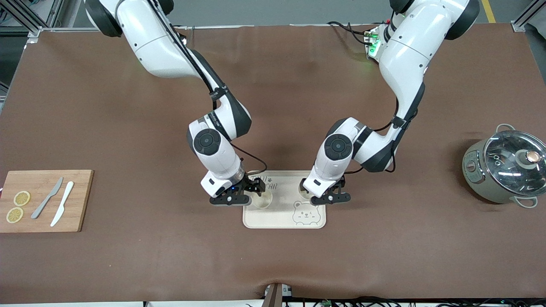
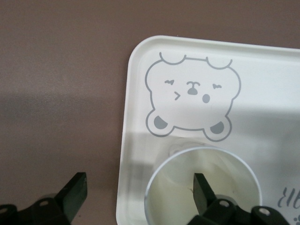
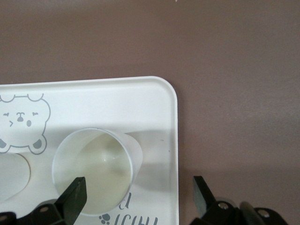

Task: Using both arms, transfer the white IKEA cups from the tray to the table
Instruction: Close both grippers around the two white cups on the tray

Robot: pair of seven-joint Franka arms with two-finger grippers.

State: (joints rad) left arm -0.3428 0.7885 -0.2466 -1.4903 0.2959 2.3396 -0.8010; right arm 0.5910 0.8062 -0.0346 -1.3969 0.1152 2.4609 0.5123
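Brown counter (image 1: 128, 128) carries bear tray (image 1: 281, 219). Both white cups stand upright on it. Left gripper (image 1: 330, 197) hides most of cup (image 2: 202, 187), fingers (image 2: 202, 192) spread, one inside the rim. Right gripper (image 1: 245, 197) fingers (image 3: 75, 199) spread wide over second cup (image 3: 96, 178), rim partly cut off.

The surface (image 1: 128, 128) is plain matte brown. The tray (image 1: 281, 217) is cream, printed with a grey outlined bear face with grey ears, and grey lettering with a paw mark. Both cups (image 2: 201, 187) (image 3: 93, 176) are plain cream-white. The arms (image 1: 217, 157) (image 1: 405, 55) are white with black joints, each ending in a black tool (image 1: 249, 194) (image 1: 330, 194). The board (image 1: 42, 200) is light wood; on it lie two yellow lemon slices (image 1: 21, 198), a grey knife (image 1: 47, 198) and a white knife (image 1: 62, 209). The pot (image 1: 503, 170) is grey-green with a clear lid and copper knob.
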